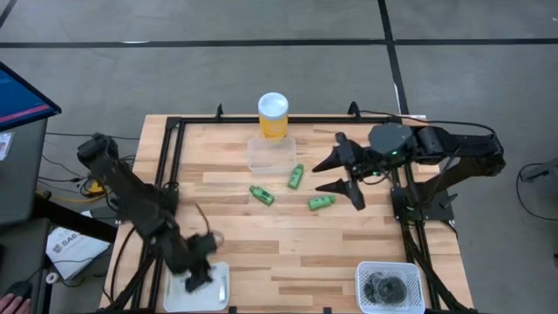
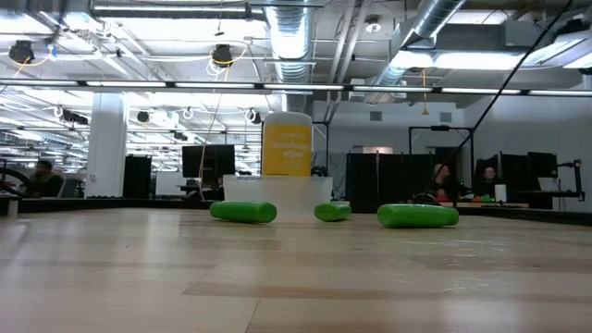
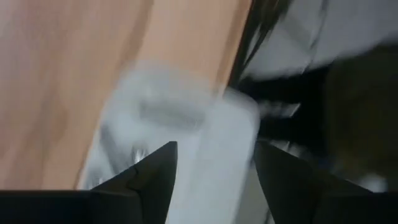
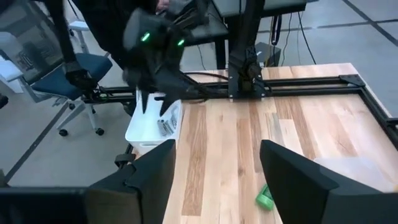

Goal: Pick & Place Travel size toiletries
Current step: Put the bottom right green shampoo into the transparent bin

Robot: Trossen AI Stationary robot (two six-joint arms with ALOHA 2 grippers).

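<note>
Three small green tubes (image 1: 261, 194), (image 1: 296, 176), (image 1: 321, 202) lie on their sides mid-table; the low view shows them as (image 2: 243, 212), (image 2: 332, 212), (image 2: 417, 216). My right gripper (image 1: 316, 177) hovers open just right of them, its fingers pointing toward the table's left, and one tube (image 4: 266, 198) shows below it. My left gripper (image 1: 198, 277) hangs open over a white tray (image 1: 220, 292) at the near left edge, with nothing between its fingers (image 3: 155, 168). Thin silvery pieces (image 4: 166, 124) lie in that tray (image 4: 140, 132).
A tall yellow white-lidded cylinder (image 1: 273, 115) stands at the far edge behind a clear shallow container (image 1: 271, 153). A white basket (image 1: 390, 288) with dark round pieces sits near right. A black frame rail (image 1: 166, 166) borders the table. Bare wood lies between tubes and tray.
</note>
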